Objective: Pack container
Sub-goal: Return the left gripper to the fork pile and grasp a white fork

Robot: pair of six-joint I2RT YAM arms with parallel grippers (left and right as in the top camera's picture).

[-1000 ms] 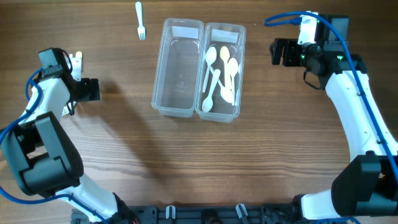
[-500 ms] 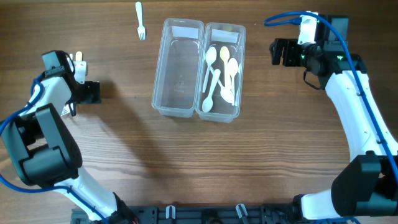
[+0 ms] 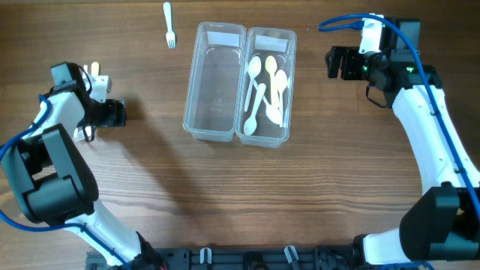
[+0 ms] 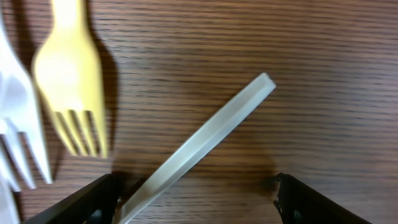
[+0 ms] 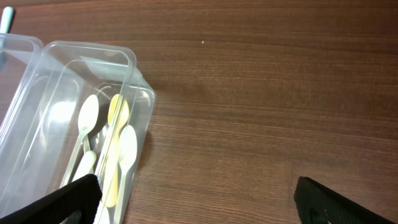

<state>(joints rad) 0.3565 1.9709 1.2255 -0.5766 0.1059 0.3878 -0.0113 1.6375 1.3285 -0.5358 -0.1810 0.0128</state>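
Two clear containers stand side by side at the table's centre. The left container [image 3: 214, 82] is empty. The right container [image 3: 291, 45] holds several white and yellowish spoons [image 3: 264, 94]. My left gripper [image 3: 114, 112] is at the far left, low over the table and open. In the left wrist view a pale utensil handle [image 4: 205, 140] lies slanted between its open jaws [image 4: 193, 202], beside a yellow fork [image 4: 71, 87] and a white fork [image 4: 15, 137]. My right gripper [image 3: 337, 62] is open and empty, right of the containers; its wrist view shows the spoons [image 5: 102, 143].
A lone white fork [image 3: 169, 25] lies at the table's back, left of the containers. Bare wood [image 5: 261, 112] lies between my right gripper [image 5: 199, 202] and the spoon container's rim [image 5: 134, 59].
My left gripper has shifted a little to the right and toward the front. The right arm, the containers and the spoons have not moved.
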